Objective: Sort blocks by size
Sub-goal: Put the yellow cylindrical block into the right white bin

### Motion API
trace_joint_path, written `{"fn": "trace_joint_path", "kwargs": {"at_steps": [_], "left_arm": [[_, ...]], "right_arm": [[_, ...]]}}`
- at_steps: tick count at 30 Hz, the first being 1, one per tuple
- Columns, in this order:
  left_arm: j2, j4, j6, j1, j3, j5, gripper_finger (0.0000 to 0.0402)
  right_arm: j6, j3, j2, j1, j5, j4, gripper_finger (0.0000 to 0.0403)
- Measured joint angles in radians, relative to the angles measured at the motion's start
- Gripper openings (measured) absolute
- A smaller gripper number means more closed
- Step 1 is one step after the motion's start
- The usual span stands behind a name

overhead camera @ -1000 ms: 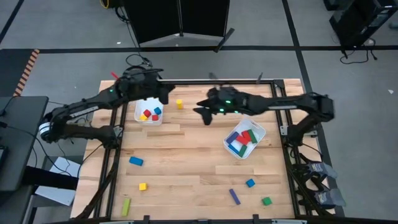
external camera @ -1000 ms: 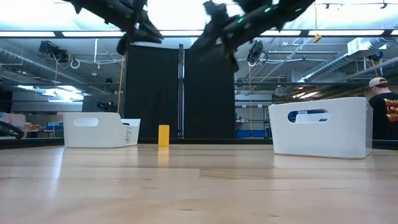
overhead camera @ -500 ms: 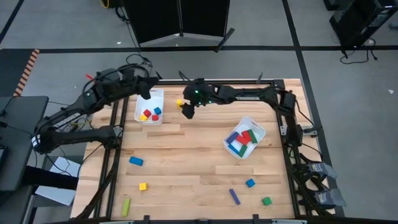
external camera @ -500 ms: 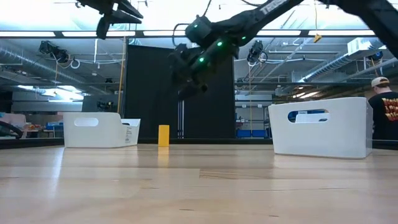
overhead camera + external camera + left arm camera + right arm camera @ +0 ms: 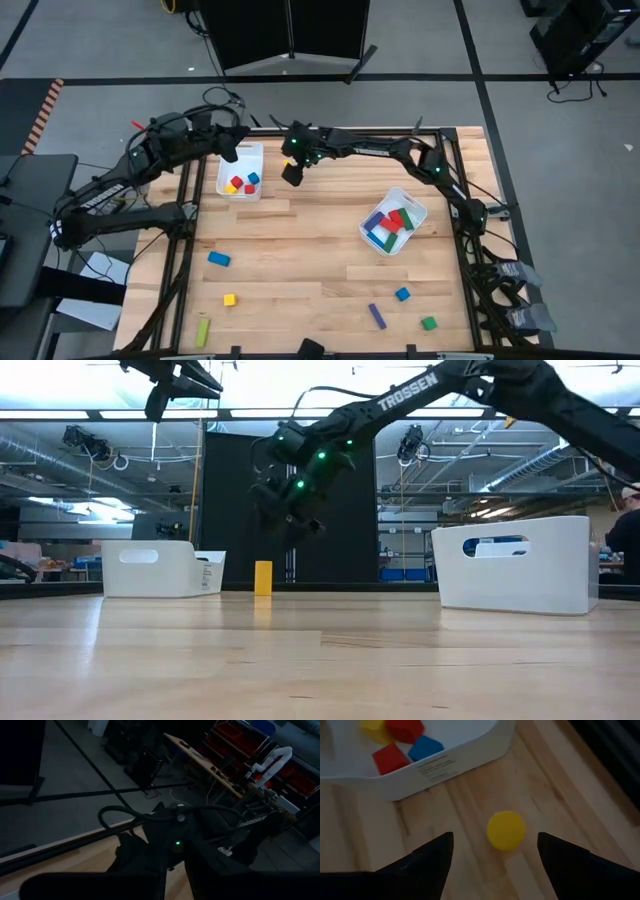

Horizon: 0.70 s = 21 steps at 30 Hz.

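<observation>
Fingers (image 5: 436,857) of your right gripper (image 5: 495,855) gape wide and empty above the upright yellow block (image 5: 505,830) near the table's far edge, so straddle it squarely, clear of the small-block bin (image 5: 470,750), before closing.

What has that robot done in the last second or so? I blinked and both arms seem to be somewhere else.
The right tool swung across the table from near the right bin to hover over the upright yellow block, its fingers spreading open. The left tool pulled back from above the left bin, holding nothing visible. The yellow block, both bins and the scattered blocks stayed put.
</observation>
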Motion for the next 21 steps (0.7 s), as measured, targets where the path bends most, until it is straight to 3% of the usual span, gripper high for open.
{"fn": "trace_joint_path", "kwargs": {"at_steps": [4,21], "left_arm": [[0.000,-0.020,0.005,0.000,0.000,-0.003,0.0068],[0.001,-0.031,0.006,0.000,0.000,-0.004,0.0068]], "right_arm": [[-0.013,0.065,0.031,0.002,0.031,-0.028,0.0300],[-0.055,0.068,0.032,-0.005,0.018,-0.103,0.0300]]}}
